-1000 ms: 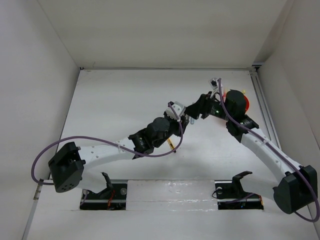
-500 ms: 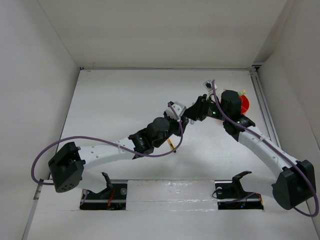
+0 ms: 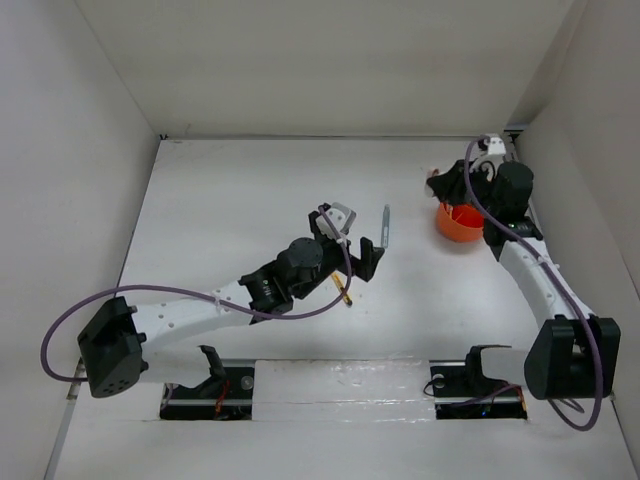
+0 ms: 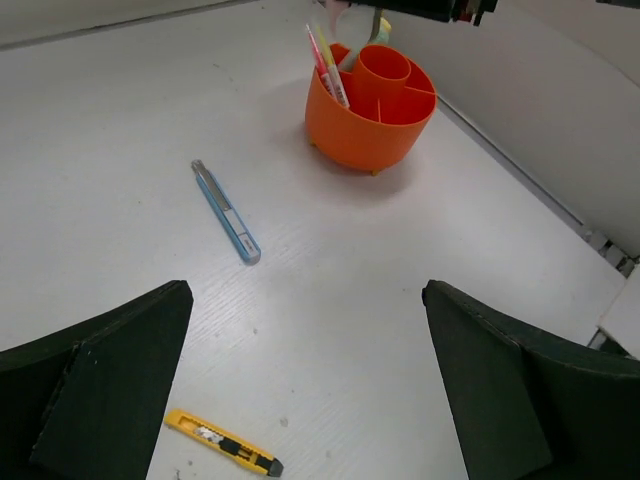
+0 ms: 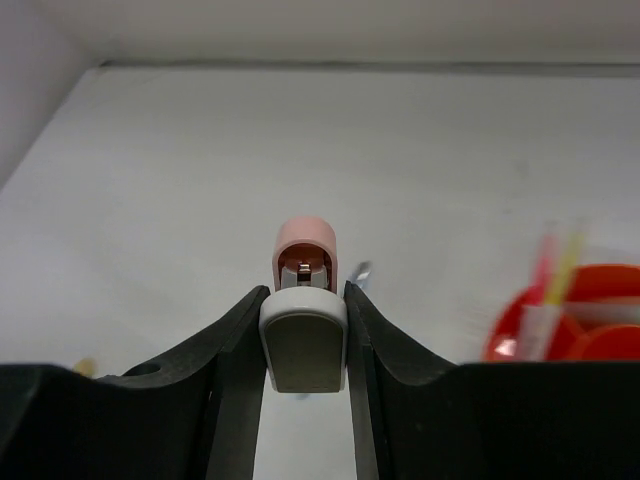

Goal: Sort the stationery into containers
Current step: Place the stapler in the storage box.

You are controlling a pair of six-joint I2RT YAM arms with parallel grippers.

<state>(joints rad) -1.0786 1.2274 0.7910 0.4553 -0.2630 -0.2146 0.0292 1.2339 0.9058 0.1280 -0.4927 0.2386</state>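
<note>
holding: the right gripper has its jaws narrowed on a stapler with a pink top and a grey body, which stands upright between the two fingers
stapler place: raised off the table, beside the far-left rim of the pot; not inside it
pot: orange, round and divided into compartments, standing upright on the table
in the pot: thin red and yellow pens lean in one outer compartment. something pale shows behind them, too cut off to name
left gripper: spread wide with nothing between the fingers, well to the left of the pot and pointing toward it
blue utility knife: lies flat on the table to the left of the pot and clear of it, between the pot and the left gripper
yellow-black utility knife: lies flat, farther from the pot than the blue utility knife and on the near-left side, close under the left gripper
contact: neither utility knife on the table touches a gripper or the pot
</note>
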